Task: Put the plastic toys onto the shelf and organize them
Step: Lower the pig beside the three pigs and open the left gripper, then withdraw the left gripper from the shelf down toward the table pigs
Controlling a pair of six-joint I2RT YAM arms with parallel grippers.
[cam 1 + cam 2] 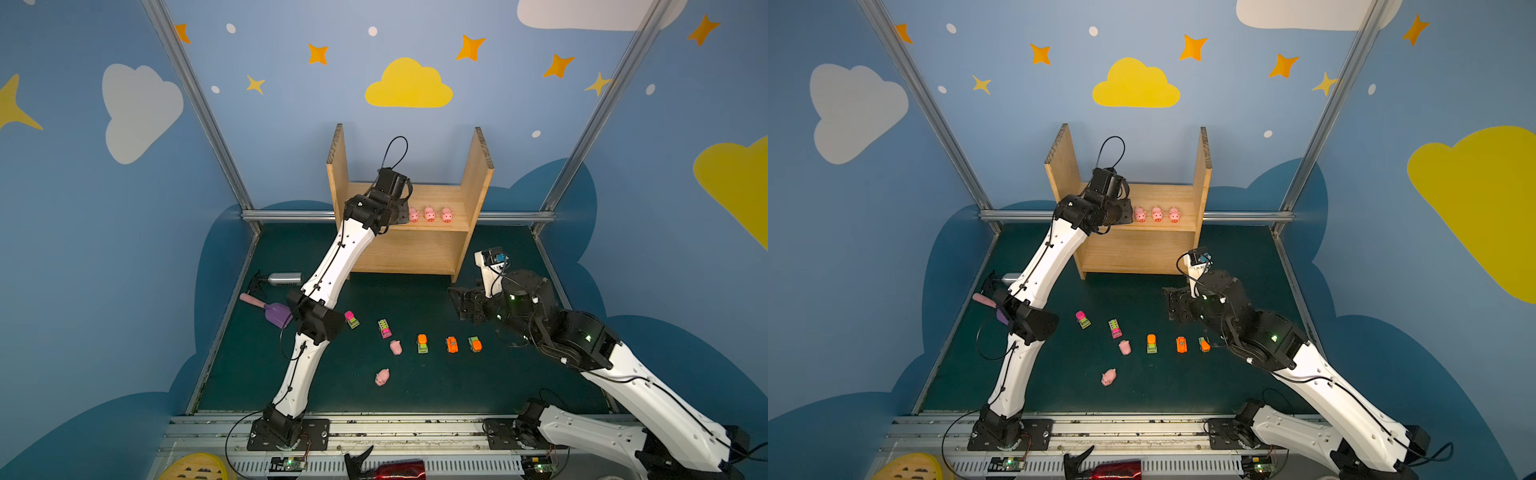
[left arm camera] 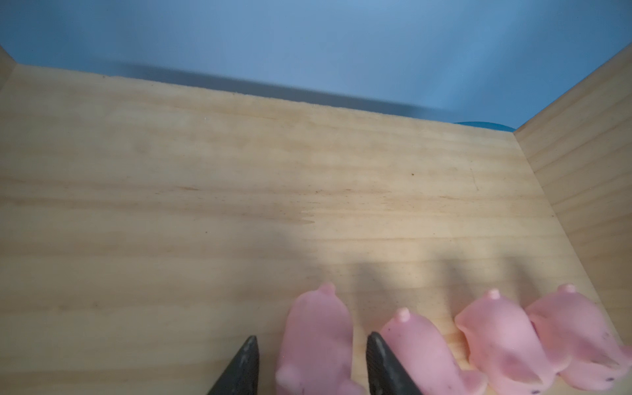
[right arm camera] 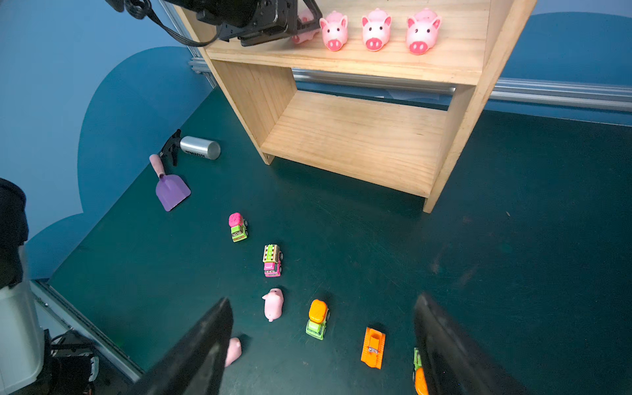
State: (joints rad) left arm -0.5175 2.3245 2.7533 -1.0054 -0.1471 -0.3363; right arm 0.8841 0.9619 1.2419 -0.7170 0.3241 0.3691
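Four pink pigs stand in a row near the front edge of the shelf's [image 1: 476, 178] upper board, at the lower right of the left wrist view. Three pigs [image 2: 496, 338] are side by side, and a fourth pig [image 2: 316, 325] is between the left fingers [image 2: 246, 362]. Those fingers stand partly apart, with a strip of bare wood showing on either side of that pig, so they seem to clamp nothing. Still on the table [image 1: 457, 390], in the lower middle of a top view, are two pigs [image 1: 395, 347] and all five vehicles [image 1: 422, 343]. The shelf's lower board is bare. The right fingers [image 3: 205, 342] hang spread wide and empty above the orange vehicles. By my reckoning about a third is done, with seven toys left to place.
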